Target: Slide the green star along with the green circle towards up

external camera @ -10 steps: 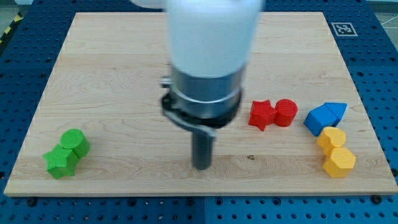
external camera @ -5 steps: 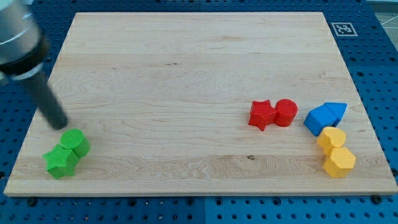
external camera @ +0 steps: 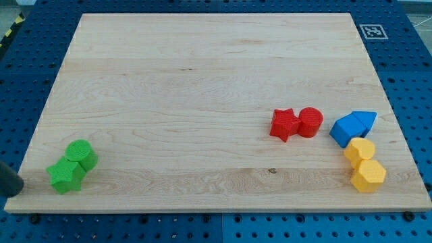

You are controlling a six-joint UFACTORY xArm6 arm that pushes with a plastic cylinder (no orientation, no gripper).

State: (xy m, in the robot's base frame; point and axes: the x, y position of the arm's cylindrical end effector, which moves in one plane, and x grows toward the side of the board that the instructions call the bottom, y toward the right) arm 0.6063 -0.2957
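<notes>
The green star (external camera: pixel 65 176) lies near the board's bottom left corner. The green circle (external camera: pixel 82 154) touches it on its upper right. My tip (external camera: pixel 12 191) shows as a dark rod end at the view's left edge, left of the green star and slightly below it, a short gap away. Most of the rod is out of view.
A red star (external camera: pixel 284 124) and red circle (external camera: pixel 310 122) sit together at the right. Two blue blocks (external camera: pixel 352 126) lie further right, with two yellow blocks (external camera: pixel 364 166) below them. The wooden board (external camera: pixel 202 67) rests on a blue perforated table.
My tip has swept from the board's middle to the far left, then down past the green blocks to the bottom left edge. No block has moved.
</notes>
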